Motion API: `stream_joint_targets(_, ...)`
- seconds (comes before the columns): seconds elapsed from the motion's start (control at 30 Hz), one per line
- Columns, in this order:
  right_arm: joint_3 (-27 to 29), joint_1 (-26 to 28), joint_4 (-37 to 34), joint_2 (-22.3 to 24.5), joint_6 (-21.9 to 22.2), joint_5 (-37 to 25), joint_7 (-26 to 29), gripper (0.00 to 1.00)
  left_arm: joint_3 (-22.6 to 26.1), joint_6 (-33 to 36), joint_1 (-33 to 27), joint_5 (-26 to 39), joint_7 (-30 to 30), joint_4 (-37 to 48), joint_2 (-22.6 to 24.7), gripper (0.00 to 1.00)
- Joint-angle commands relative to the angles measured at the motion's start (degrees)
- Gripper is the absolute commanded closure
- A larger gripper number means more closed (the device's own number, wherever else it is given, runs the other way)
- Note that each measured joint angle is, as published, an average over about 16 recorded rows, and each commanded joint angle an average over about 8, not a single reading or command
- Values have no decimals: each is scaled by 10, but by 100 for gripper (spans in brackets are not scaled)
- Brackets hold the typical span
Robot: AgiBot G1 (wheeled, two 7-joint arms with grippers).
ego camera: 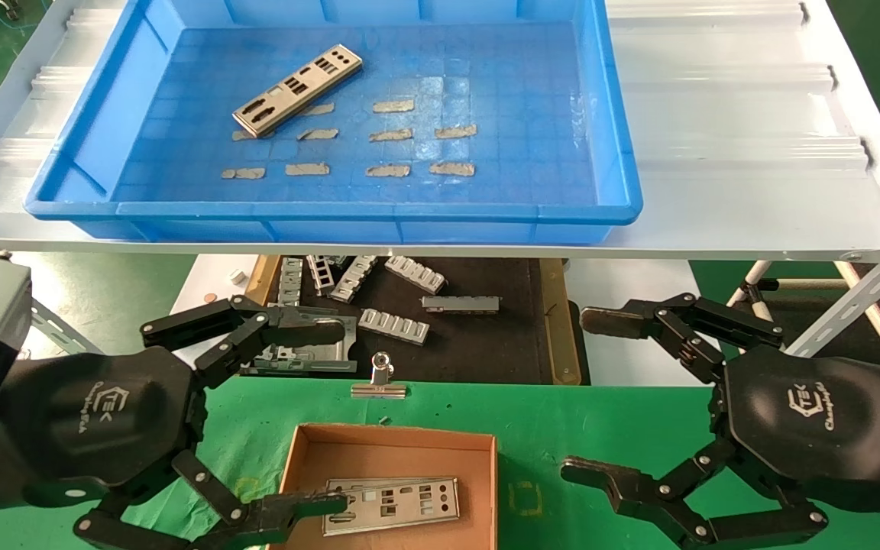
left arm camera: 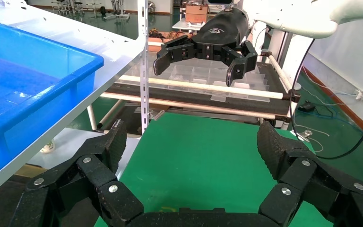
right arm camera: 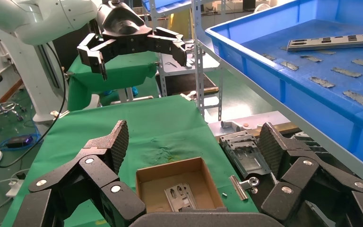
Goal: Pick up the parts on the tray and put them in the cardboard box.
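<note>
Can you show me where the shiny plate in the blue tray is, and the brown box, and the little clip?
plate (ego camera: 297, 90), head view, middle of its punched face.
cardboard box (ego camera: 394, 438), head view, back rim.
binder clip (ego camera: 380, 390), head view, its silver body.

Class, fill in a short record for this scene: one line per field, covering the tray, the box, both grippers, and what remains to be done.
Tray: blue, on the upper shelf; holds one plate
Box: on the green table; plates lie inside
Left gripper: open, empty, fingers either side of the box's left edge
Right gripper: open, empty, right of the box
Remaining: move the tray's plate to the box
</note>
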Motion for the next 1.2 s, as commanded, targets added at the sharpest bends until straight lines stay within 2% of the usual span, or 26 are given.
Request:
stream_joint_targets(0.03, 0, 0, 0, 0, 0, 0, 0, 0, 0, 0, 0, 0, 0, 0, 0, 0)
stream_joint_targets(1.2, 0, 0, 0, 0, 0, 0, 0, 0, 0, 0, 0, 0, 0, 0, 0, 0)
